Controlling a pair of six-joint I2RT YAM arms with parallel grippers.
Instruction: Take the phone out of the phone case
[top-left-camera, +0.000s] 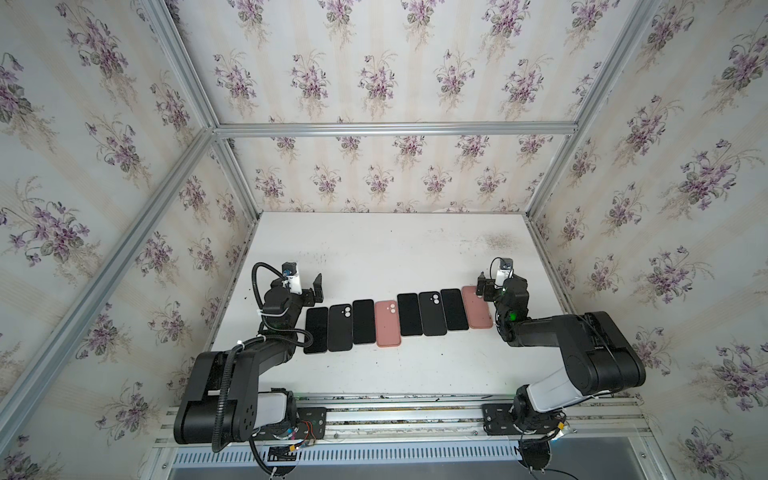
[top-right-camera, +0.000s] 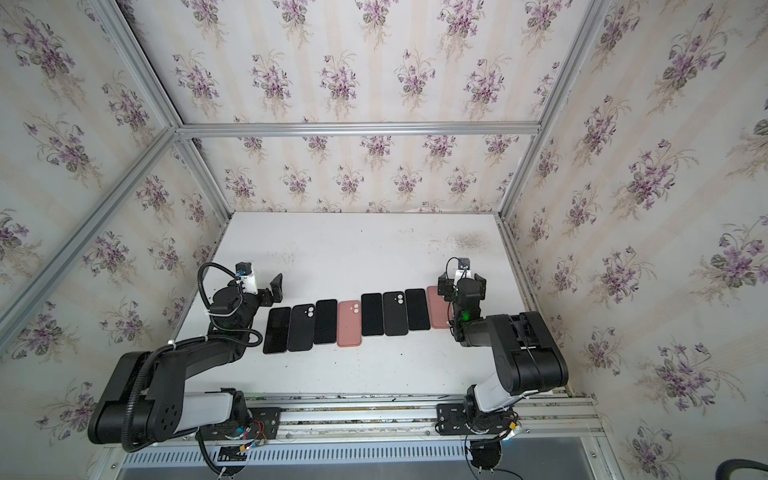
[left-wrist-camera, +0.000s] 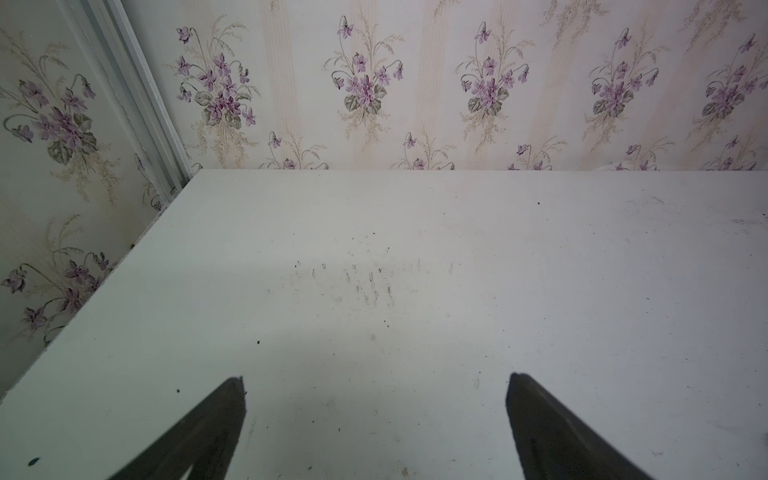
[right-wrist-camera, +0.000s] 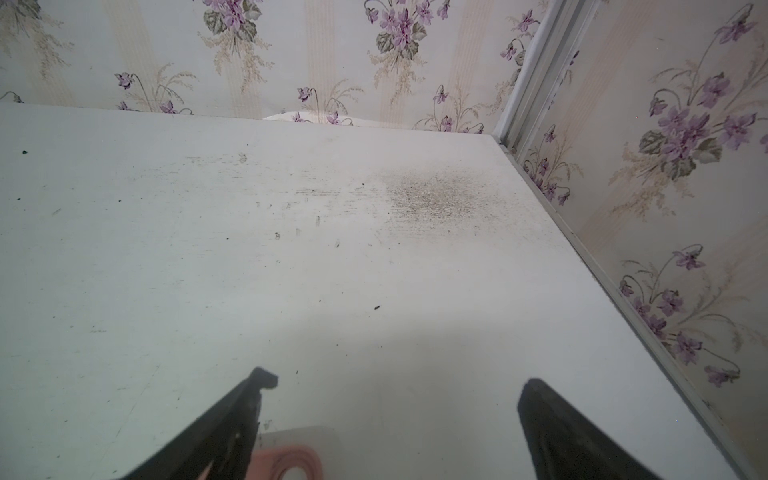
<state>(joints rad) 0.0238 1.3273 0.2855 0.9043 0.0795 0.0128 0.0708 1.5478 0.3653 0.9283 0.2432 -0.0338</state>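
Several flat phone-sized items lie side by side in a row across the white table (top-left-camera: 395, 249) in both top views. From the left: a black phone (top-left-camera: 316, 330), a black case (top-left-camera: 340, 327) with two camera holes, a black phone (top-left-camera: 363, 322), a pink case (top-left-camera: 388, 323), a black phone (top-left-camera: 409, 314), a black case (top-left-camera: 432, 313), a black phone (top-left-camera: 454, 309), a pink case (top-left-camera: 477, 307). I cannot tell which cases hold phones. My left gripper (top-left-camera: 313, 289) (left-wrist-camera: 376, 380) is open behind the row's left end. My right gripper (top-left-camera: 492, 286) (right-wrist-camera: 399, 380) is open over the pink case (right-wrist-camera: 291, 461) at the right end.
Flowered walls with aluminium posts (top-left-camera: 232, 178) close the table on the left, back and right. The arms' base rail (top-left-camera: 399, 415) runs along the front edge. A dark scuffed patch (right-wrist-camera: 432, 195) marks the table's back right area.
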